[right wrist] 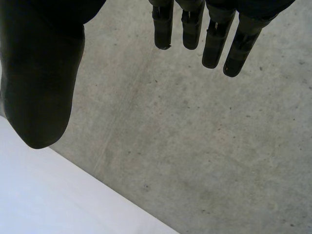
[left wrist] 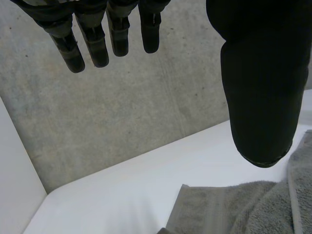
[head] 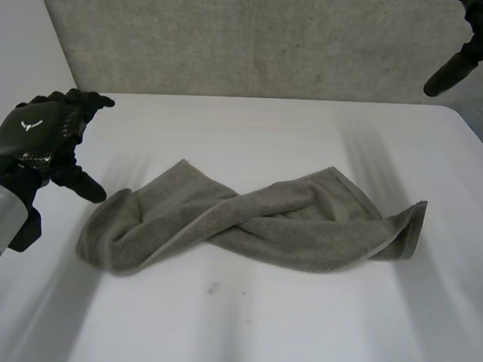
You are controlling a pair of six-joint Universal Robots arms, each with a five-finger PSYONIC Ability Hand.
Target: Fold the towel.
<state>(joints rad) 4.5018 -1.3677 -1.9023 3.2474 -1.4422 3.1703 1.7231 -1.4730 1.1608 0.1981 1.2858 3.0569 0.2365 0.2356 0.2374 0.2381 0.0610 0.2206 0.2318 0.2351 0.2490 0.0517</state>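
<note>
Towel: The grey towel lay twisted and bunched across the middle of the white surface, touched by neither hand.
Left hand: The left hand hovered just beside the towel's left end, its fingers straight, apart from the thumb, holding nothing.
Right hand: The right hand was raised well apart from the towel, its fingers straight and empty.
Risk: A grasp on the twisted part would probably catch both layers and lock the twist into the fold. One hand pulling alone could drag the whole cloth.
</note>
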